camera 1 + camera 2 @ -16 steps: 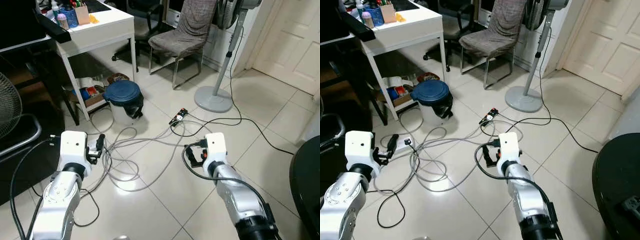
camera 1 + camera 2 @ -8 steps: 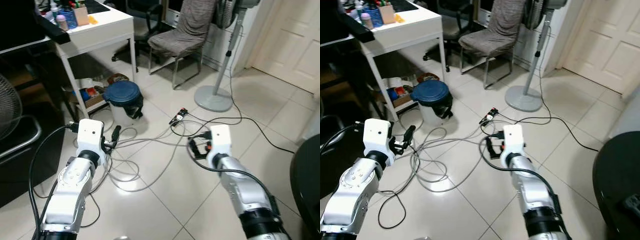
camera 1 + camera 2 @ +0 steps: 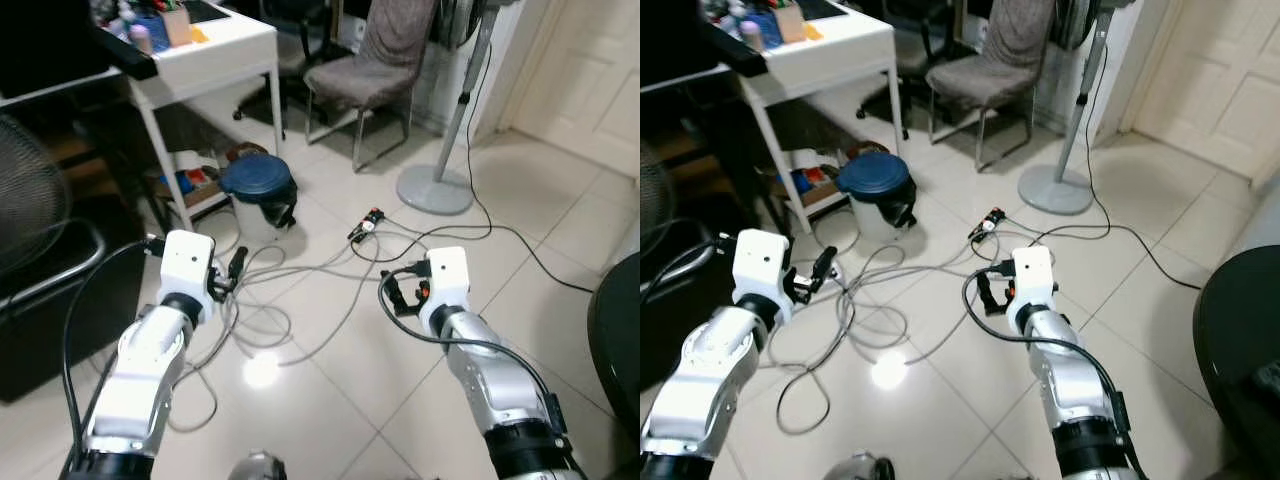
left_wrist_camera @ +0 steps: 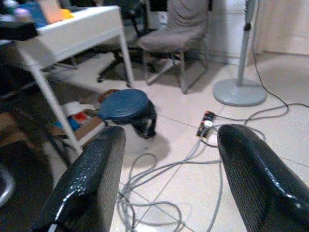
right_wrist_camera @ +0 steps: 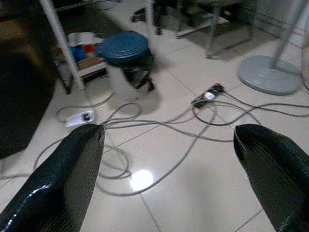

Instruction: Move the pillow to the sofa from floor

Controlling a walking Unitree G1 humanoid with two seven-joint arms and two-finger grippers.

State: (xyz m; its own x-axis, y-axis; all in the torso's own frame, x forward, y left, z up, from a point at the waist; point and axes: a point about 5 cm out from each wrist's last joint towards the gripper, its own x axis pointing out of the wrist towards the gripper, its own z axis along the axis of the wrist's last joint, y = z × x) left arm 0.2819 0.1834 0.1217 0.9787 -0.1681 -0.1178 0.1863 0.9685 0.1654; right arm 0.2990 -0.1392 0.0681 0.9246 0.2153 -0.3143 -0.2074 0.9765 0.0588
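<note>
Your wrist views show both grippers, left gripper (image 4: 169,179) and right gripper (image 5: 169,179), spread wide; cables (image 3: 300,290) at 12 o'clock; bin (image 3: 257,190) at 11; open tile at 1.

Glossy tiled floor (image 3: 330,390) (reflecting a light), cloth-draped chair (image 3: 375,60), matt blue plastic bin lid (image 3: 257,178).

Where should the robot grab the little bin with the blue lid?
Probably the round white body of the bin, just under the blue lid, which looks too wide and may lift off. Come from the open floor side where the cables lie; the white table crowds the other side.
</note>
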